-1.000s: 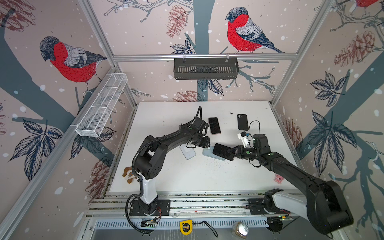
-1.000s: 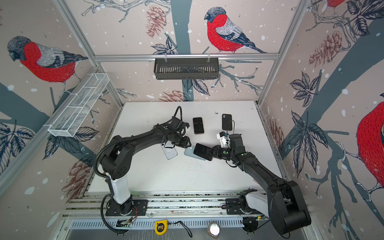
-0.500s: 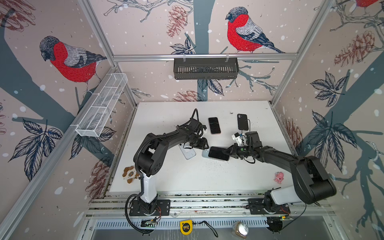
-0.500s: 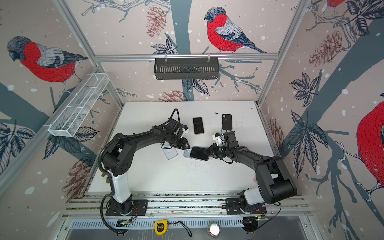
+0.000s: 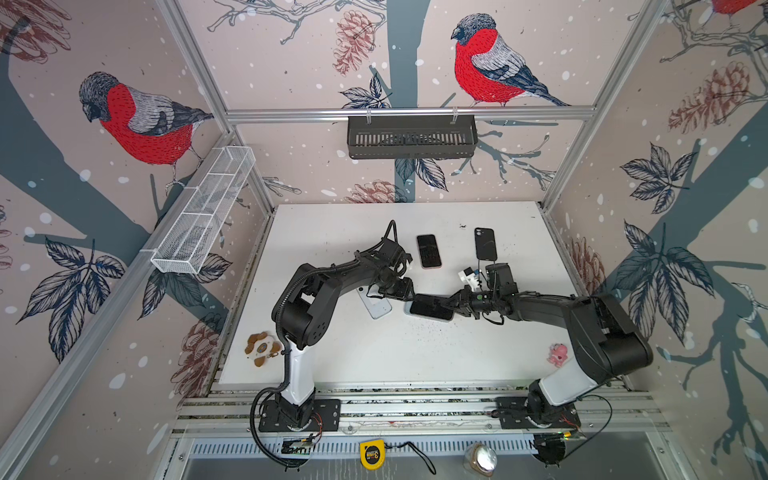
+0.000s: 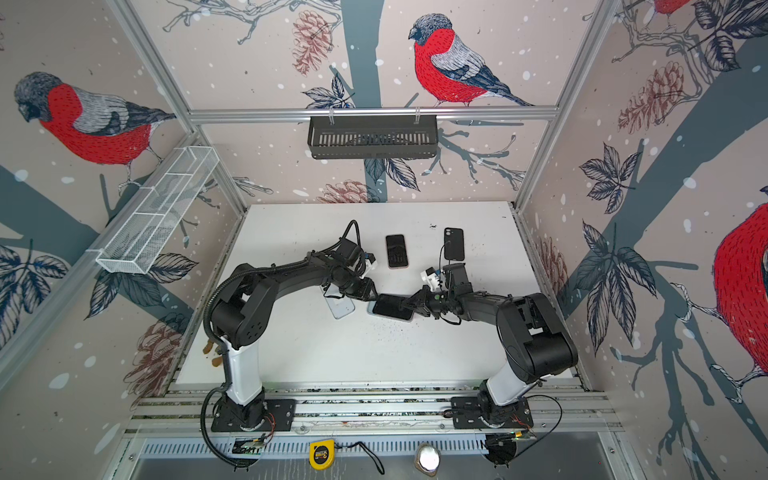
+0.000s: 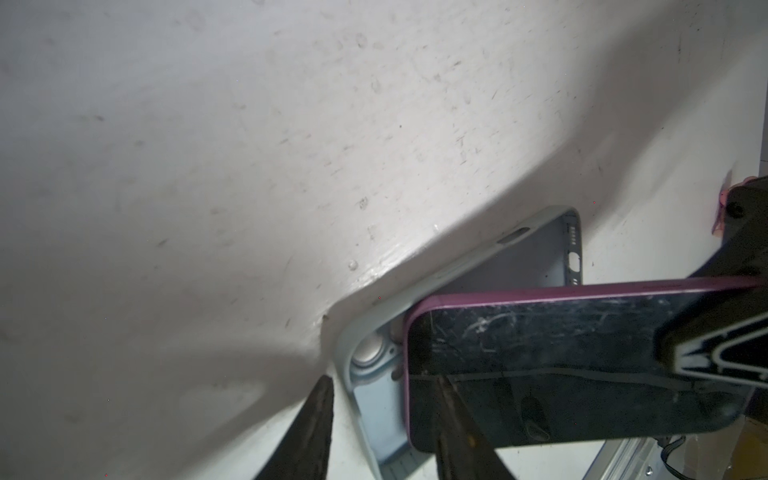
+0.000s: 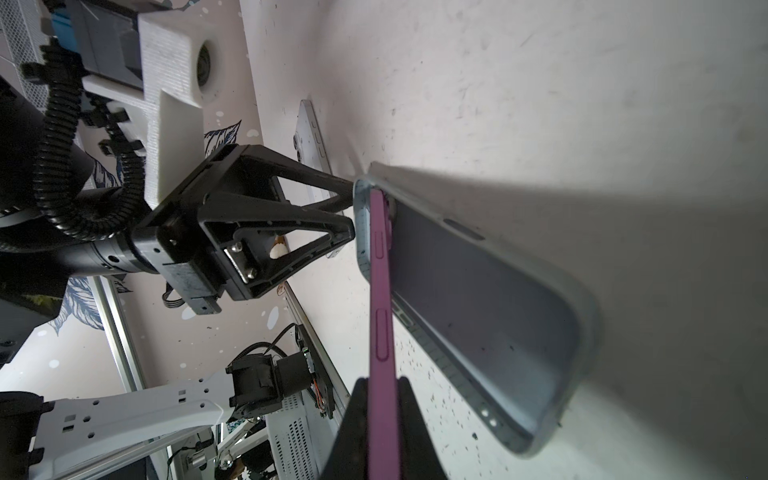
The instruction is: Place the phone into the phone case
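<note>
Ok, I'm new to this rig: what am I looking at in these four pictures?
Two black robot arms stand at a white table. Two pictures look down from overhead; the other two come from cameras on the arms' wrists. The right tool is shut on a purple-edged phone with a dark screen, tilted over an open pale blue phone case. The left tool has its jaws apart around that case's end. Lying loose: a black phone, a black case and a whitish phone or case.
</note>
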Controlling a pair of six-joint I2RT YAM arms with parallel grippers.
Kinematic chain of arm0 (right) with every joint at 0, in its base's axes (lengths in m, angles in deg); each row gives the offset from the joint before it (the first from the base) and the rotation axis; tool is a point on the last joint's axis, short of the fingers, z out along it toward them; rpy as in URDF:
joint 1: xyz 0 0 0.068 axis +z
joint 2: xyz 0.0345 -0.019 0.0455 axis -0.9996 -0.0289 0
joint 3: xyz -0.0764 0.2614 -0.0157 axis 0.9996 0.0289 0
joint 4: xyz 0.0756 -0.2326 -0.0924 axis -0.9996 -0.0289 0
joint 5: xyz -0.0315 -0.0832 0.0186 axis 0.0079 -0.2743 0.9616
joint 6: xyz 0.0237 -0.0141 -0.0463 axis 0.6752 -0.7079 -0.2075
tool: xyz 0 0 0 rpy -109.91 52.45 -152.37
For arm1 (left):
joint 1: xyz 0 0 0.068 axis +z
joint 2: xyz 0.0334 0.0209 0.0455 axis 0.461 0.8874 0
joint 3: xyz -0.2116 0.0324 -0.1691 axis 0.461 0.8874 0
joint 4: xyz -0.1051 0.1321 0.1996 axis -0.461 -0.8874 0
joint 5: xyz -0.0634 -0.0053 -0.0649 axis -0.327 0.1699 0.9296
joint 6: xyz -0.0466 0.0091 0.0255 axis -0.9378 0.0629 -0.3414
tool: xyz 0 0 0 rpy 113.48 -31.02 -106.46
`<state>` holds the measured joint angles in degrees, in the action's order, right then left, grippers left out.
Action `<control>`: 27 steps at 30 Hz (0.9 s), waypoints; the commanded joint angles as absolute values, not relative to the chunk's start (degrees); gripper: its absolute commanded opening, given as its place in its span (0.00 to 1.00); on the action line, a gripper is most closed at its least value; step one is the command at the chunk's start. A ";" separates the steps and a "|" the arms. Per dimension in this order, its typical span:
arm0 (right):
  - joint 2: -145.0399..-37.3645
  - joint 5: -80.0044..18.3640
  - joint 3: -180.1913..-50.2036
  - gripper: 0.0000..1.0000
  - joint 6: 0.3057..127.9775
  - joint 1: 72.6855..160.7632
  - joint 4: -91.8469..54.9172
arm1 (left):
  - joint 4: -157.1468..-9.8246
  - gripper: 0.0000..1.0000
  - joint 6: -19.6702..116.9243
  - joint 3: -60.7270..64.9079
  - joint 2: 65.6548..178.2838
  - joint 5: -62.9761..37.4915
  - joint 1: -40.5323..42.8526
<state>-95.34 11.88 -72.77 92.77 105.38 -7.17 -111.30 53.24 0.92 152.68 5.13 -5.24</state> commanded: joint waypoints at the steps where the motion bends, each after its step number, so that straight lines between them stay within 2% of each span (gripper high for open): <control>1: -96.70 10.27 -72.77 0.08 93.32 105.34 -7.51 | -112.09 0.41 53.78 0.26 153.02 7.04 -5.32; 12: -101.44 10.94 -73.19 0.11 95.92 105.03 -2.53 | -112.77 0.40 54.31 -1.08 154.74 8.20 -5.39; 27: -102.66 10.28 -72.65 0.13 97.39 104.95 -0.52 | -110.32 0.40 53.10 -0.38 155.23 15.82 -5.35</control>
